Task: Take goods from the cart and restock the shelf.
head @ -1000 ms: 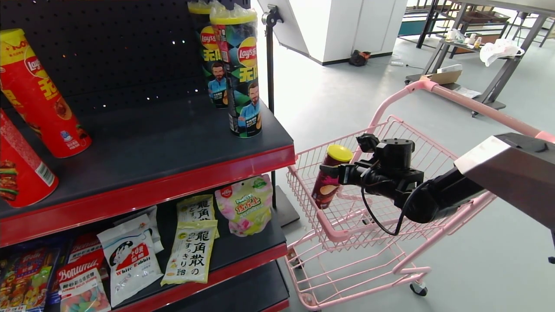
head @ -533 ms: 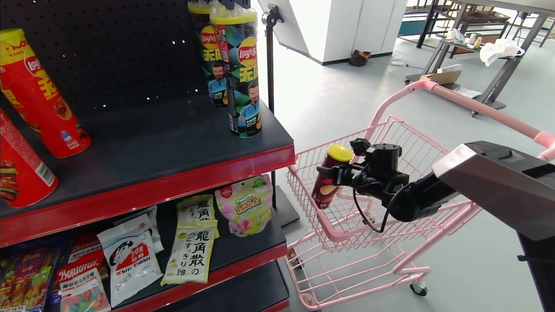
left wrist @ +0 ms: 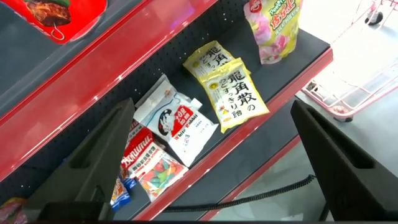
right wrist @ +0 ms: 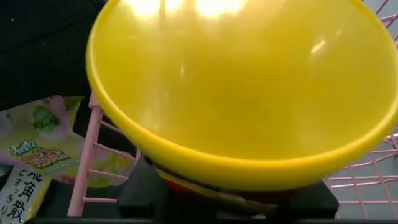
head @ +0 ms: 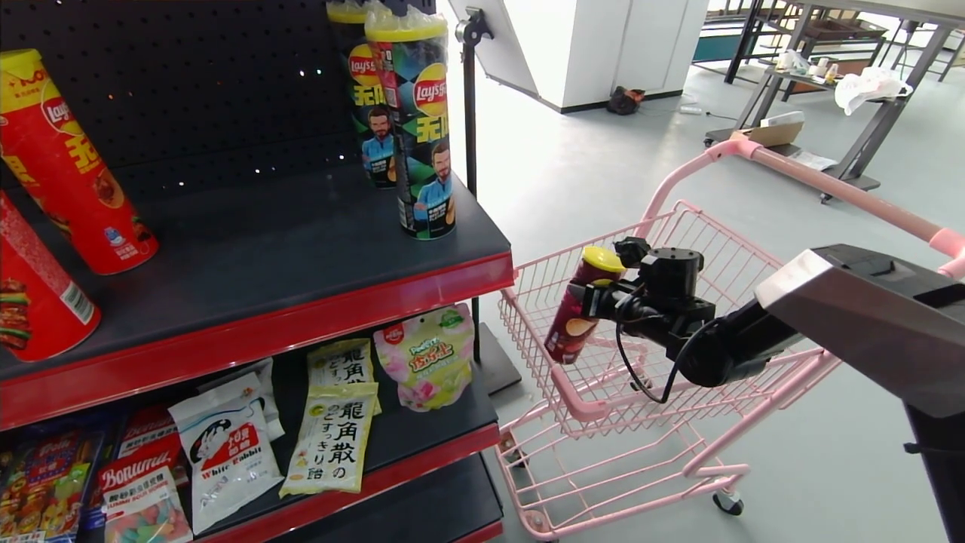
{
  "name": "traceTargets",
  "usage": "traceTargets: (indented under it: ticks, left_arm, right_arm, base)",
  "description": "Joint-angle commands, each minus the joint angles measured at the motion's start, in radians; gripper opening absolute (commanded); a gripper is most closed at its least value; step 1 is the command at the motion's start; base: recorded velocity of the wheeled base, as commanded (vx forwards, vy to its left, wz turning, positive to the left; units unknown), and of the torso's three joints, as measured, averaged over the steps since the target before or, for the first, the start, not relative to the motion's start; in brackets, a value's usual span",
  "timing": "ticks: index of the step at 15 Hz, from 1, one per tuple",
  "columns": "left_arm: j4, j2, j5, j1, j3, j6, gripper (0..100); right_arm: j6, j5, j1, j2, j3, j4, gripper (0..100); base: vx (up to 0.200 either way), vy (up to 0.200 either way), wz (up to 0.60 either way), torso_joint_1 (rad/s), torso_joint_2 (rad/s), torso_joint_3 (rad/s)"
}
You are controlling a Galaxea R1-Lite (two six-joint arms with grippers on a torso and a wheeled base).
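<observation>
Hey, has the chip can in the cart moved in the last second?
Yes. The chip can, gripped by the right tool, has tipped slightly, its lid swinging away from the shelf.

From your head view, the right end effector grips the chip can from the right, with its fingers in plain sight. In the right wrist view the yellow lid covers nearly all of the can's body. The red can at the shelf's left end is cut by the edge, the rear green can is half hidden behind the front green can, and the snack packets run off the bottom left corner.
</observation>
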Motion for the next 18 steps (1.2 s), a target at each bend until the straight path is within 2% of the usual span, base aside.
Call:
traceTargets:
  ticks: [1,3,5,7,8,9,10,11,12,14,15,17,18]
  left_arm:
    - [0.0,-0.004,-0.002,0.0,0.005,0.0,100]
    - [0.0,-0.005,-0.002,0.0,0.008,0.004,100]
    - [0.0,-0.004,-0.005,0.0,0.01,0.015,100]
    - [0.0,-0.004,0.009,0.001,0.019,0.015,100]
    - [0.0,-0.004,0.007,0.0,0.02,0.015,100]
    - [0.0,-0.004,0.009,0.001,0.016,0.017,100]
    - [0.0,0.007,0.018,0.0,0.008,0.029,100]
    - [-0.002,0.022,0.016,0.0,0.01,0.029,100]
    - [-0.008,0.035,0.013,0.0,0.01,0.027,100]
    - [-0.055,0.045,-0.014,-0.002,0.019,0.029,100]
    - [-0.057,0.047,-0.016,-0.002,0.017,0.029,100]
    - [-0.057,0.045,-0.019,-0.002,0.013,0.029,100]
    - [-0.058,0.047,-0.014,0.0,0.016,0.041,100]
  right_arm:
    - [-0.02,-0.007,0.001,-0.208,0.094,0.004,0]
    - [-0.083,-0.011,-0.013,-0.337,0.142,0.03,0]
    - [-0.154,-0.011,-0.028,-0.572,0.192,0.154,0]
    - [-0.162,-0.02,-0.025,-0.803,0.245,0.398,0]
    - [-0.162,-0.027,-0.024,-0.855,0.254,0.464,0]
    - [-0.163,-0.05,-0.019,-0.967,0.277,0.613,0]
    - [-0.221,-0.146,-0.017,-1.11,0.315,0.8,0]
    - [-0.266,-0.182,-0.017,-1.164,0.341,0.857,0]
    - [-0.283,-0.167,-0.013,-1.201,0.37,0.87,0]
    - [-0.214,-0.043,0.047,-1.24,0.41,0.864,0]
    - [-0.162,-0.034,0.079,-1.242,0.412,0.864,0]
    - [-0.157,-0.052,0.085,-1.242,0.433,0.866,0]
    - [-0.168,-0.055,0.09,-1.236,0.444,0.866,0]
  base:
    - [0.0,0.0,0.0,0.0,0.0,0.0]
    - [0.0,0.0,0.0,0.0,0.0,0.0]
    - [0.0,0.0,0.0,0.0,0.0,0.0]
    - [0.0,0.0,0.0,0.0,0.0,0.0]
    - [0.0,0.0,0.0,0.0,0.0,0.0]
    - [0.0,0.0,0.0,0.0,0.0,0.0]
    - [0.0,0.0,0.0,0.0,0.0,0.0]
    - [0.0,0.0,0.0,0.0,0.0,0.0]
    - [0.0,0.0,0.0,0.0,0.0,0.0]
    - [0.0,0.0,0.0,0.0,0.0,0.0]
    - [0.0,0.0,0.0,0.0,0.0,0.0]
    - [0.0,0.0,0.0,0.0,0.0,0.0]
    - [0.0,0.0,0.0,0.0,0.0,0.0]
